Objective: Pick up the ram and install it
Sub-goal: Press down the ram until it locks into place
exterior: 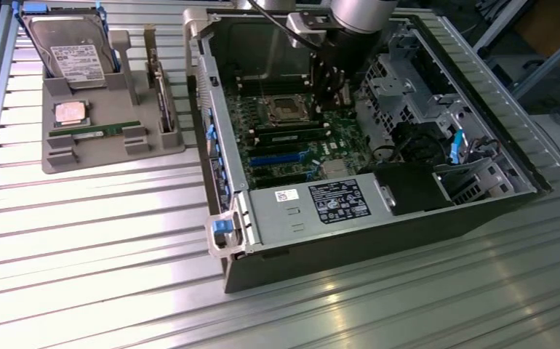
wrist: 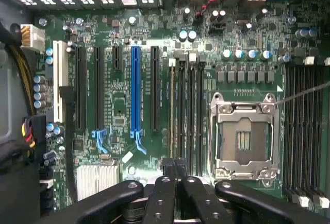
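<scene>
Exterior view: open PC case lies on its side on a ribbed metal table. Arm reaches down into the case w/ the gripper low over the motherboard, just beside the empty CPU socket, toward the exterior view's right of it. Right beside the case, on the exterior view's left, sits a grey parts holder. The ram lies flat in a slot along that holder's front edge, untouched. Just behind it on the holder: square silver processor; behind that, a hard drive standing tilted. An expansion card stands on edge at the holder's side nearest the case. PSU label shows at the case's near end.

Wrist view: gripper fingers are together, nothing between them. Fingertips sit at the end of a bank of black RAM slots, right next to the CPU socket. Second slot bank on the socket's other side. Blue PCIe slot and black slots further off from the socket, beyond the first bank.
</scene>
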`<state>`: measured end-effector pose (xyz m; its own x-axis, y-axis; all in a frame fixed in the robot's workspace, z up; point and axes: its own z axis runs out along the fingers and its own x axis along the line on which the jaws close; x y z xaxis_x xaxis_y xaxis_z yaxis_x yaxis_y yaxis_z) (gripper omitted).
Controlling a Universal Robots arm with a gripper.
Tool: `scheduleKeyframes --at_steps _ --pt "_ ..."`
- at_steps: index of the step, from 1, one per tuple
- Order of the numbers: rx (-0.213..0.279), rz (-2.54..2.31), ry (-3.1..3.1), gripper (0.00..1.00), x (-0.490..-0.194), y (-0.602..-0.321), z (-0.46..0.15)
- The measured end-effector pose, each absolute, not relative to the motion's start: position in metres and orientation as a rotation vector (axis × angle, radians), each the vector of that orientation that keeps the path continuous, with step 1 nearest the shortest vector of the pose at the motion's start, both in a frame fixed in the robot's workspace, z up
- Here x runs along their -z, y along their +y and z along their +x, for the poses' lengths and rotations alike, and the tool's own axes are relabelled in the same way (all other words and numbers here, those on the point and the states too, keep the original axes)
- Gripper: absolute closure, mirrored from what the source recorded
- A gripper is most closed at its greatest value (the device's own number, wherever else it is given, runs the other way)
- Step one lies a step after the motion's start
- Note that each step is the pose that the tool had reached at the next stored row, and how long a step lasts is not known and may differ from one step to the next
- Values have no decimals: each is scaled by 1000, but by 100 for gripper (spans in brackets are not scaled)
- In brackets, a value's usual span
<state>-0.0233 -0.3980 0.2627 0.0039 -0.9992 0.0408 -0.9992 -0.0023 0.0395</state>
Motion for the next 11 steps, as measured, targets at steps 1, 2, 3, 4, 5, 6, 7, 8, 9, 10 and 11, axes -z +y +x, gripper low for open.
scheduleKeyframes --at_steps 1,2,3,4,5,6,7,8,9,10,11 --pt "-1 2185 -2178 89 -263 -398 -20" --pt "-1 2184 -2178 89 -263 -398 -16" --pt "-1 2184 -2177 89 -263 -398 -11" --pt "0 2184 -2177 89 -263 -398 -6" --pt "0 2184 -2177 89 -263 -398 -1" --pt "1 2184 -2177 89 -263 -398 5" --pt "2 2183 -2176 89 -263 -398 14" --pt "3 2183 -2176 89 -263 -398 20" --pt "3 2183 -2176 89 -263 -398 25" --pt "4 2182 -2175 89 -263 -398 30" --pt "5 2182 -2175 89 -263 -398 37"
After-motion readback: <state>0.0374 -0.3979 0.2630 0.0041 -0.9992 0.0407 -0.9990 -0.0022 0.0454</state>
